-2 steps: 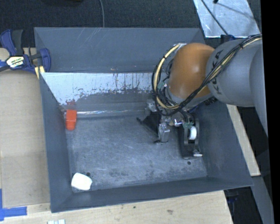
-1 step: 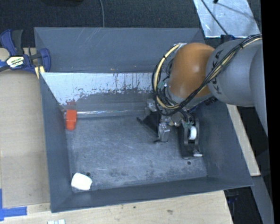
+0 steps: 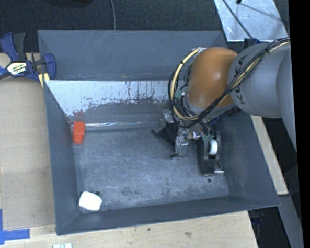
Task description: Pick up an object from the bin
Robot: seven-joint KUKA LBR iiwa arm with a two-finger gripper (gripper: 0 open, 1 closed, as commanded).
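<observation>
The arm (image 3: pixel 267 82) reaches into the bin (image 3: pixel 140 48) from the right, and its gripper (image 3: pixel 195 156) is low over the right part of the floor, below the orange cover (image 3: pixel 210 78) of the wrist. The two fingers look apart: one light metal finger (image 3: pixel 180 145) is on the left and one dark finger (image 3: pixel 211 162) is on the right. Between them I see only bare grey floor, so the gripper holds nothing.

Two things lie loose in the bin, and both are well apart from the gripper. An orange block (image 3: pixel 78 133) stands at the far left, close to the back wall. A white lump (image 3: pixel 90 201) (rounded, maybe soft) rests in the near left corner, touching or almost touching the walls there. Just left of the wrist there is a dark shape (image 3: pixel 163 133); I cannot tell if it is a part of the robot or a thing.

In my judgement the task is at the searching step, and no grasp is made yet. The next move calls for travelling left across the floor to one of the two things, with the fingers kept apart, then going down around it. The white lump sits in a corner, so the walls may block one finger; the orange block looks easier to reach.
</observation>
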